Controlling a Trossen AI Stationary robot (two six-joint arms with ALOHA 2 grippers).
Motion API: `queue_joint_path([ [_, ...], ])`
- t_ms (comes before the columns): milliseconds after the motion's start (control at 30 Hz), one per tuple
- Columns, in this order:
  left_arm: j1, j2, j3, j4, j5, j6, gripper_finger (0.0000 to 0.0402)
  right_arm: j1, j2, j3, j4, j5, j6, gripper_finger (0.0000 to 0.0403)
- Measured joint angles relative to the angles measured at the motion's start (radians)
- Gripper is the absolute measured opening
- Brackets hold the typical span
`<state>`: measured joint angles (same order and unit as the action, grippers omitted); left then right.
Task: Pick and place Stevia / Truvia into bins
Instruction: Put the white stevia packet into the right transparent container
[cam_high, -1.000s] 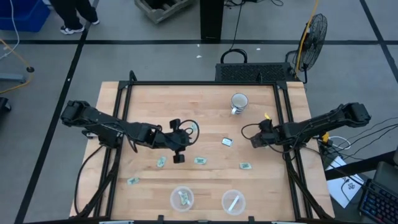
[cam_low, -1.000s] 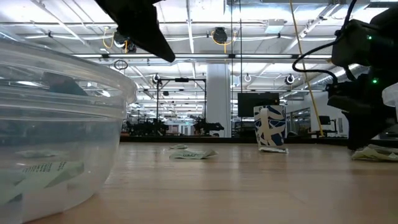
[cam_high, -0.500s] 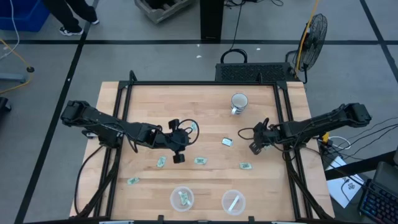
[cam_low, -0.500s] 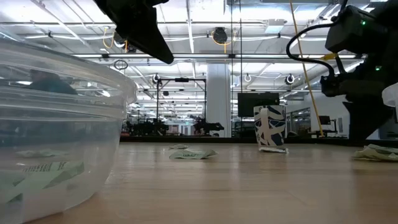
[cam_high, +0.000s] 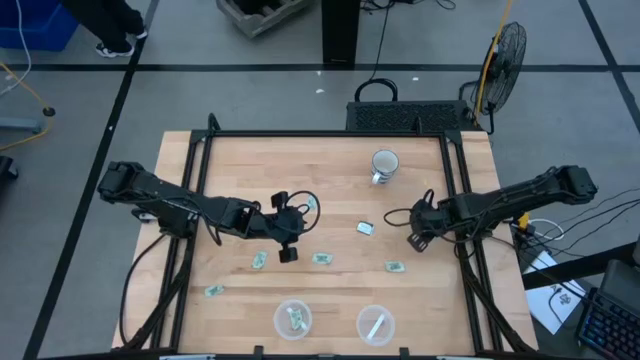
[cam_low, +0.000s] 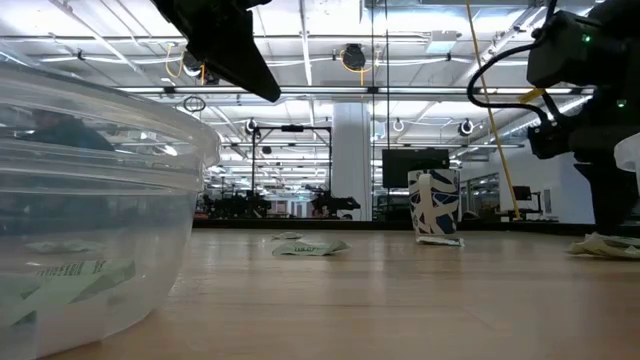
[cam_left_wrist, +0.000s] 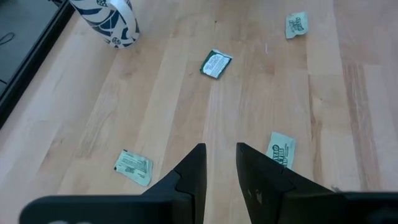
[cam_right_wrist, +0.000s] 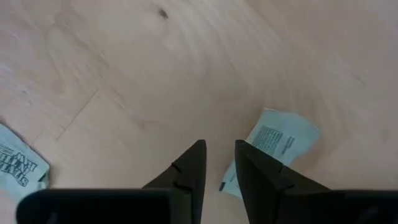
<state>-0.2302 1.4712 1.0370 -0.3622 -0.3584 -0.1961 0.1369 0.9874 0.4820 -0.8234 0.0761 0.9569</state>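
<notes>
Several pale green and white Stevia sachets (cam_high: 322, 258) lie flat and scattered on the wooden table. Two clear round bins stand at the near edge: one (cam_high: 293, 319) holds a sachet, the other (cam_high: 375, 325) something white. My left gripper (cam_left_wrist: 219, 148) hangs open over the table's middle with bare wood between its fingers and a sachet (cam_left_wrist: 280, 149) beside it. At the right, my right gripper (cam_right_wrist: 219, 144) points steeply down, open. A sachet (cam_right_wrist: 273, 143) lies on the wood next to one of its fingers, and that finger hides the sachet's corner. My right gripper stands open above the wood with one finger (cam_right_wrist: 255, 171) over the corner of a flat sachet (cam_right_wrist: 239, 177). The finger itself hides that spot, so I cannot tell whether it touches the sachet.
A white mug with blue marks (cam_high: 384, 163) stands near the far edge of the table, a little right of centre. A black metal frame (cam_high: 320, 134) runs around the tabletop. Open wood lies between the scattered sachets and the bins.
My right gripper has rolled about its wrist, and its tip has swung a little toward the table's near edge. The sachet below it stays flat on the wood.
</notes>
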Motion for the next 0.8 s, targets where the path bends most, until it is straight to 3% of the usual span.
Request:
queue_joint_path([
  [233,0.000,0.000,0.000,0.000,0.000,0.003,0.0093,0.000,0.000,-0.001,-0.134,0.042,0.049,0.0084],
  [400,0.000,0.000,0.000,0.000,0.000,0.018,0.0093,0.000,0.000,-0.014,-0.100,0.104,0.055,0.0084],
  [800,0.000,0.000,0.000,0.006,-0.001,0.046,0.0093,0.000,-0.003,-0.130,0.005,0.110,0.112,0.0084],
])
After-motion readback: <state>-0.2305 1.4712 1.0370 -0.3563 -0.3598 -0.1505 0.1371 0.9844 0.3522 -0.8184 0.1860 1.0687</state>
